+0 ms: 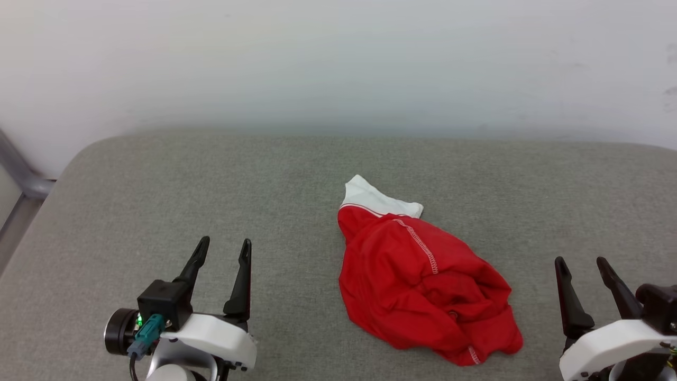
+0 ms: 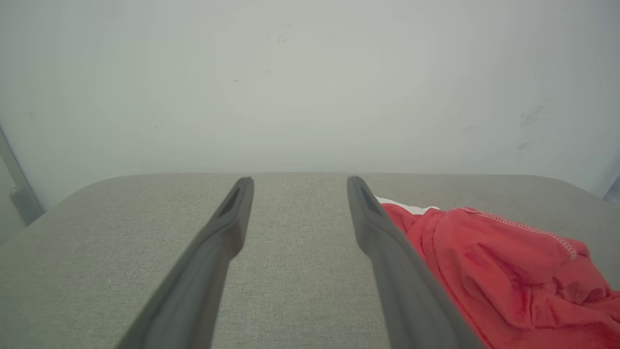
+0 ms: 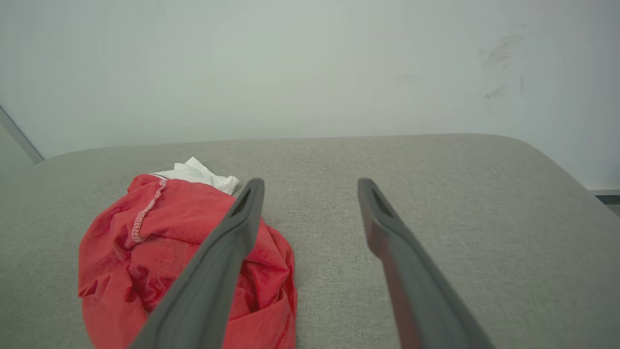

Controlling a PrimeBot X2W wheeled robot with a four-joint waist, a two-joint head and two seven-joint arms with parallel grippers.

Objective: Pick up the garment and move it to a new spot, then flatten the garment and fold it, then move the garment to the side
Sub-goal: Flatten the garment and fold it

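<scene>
Centrally, crumpled garment (image 1: pixel 418 280); left end effector (image 1: pixel 225 242), right end effector (image 1: pixel 581 260) agape, well clear.

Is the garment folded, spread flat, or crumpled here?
Crumpled: the garment lies in a wrinkled red heap on the grey cushion, a white sleeve poking out at its far end.

A grey woven-fabric surface (image 1: pixel 158 185) with rounded far corners is stretching across the foreground, its back edge running close along a plain off-white wall (image 1: pixel 338 63). Soft, even light is falling over both. Faint dark scuff marks (image 3: pixel 503 48) are showing on the wall toward the right in the right wrist view. At the far left of the head view, a grey metal bar (image 1: pixel 21 175) is slanting down past the surface's corner, with a pale strip lying below it; whether that is floor or panel is unclear.
</scene>
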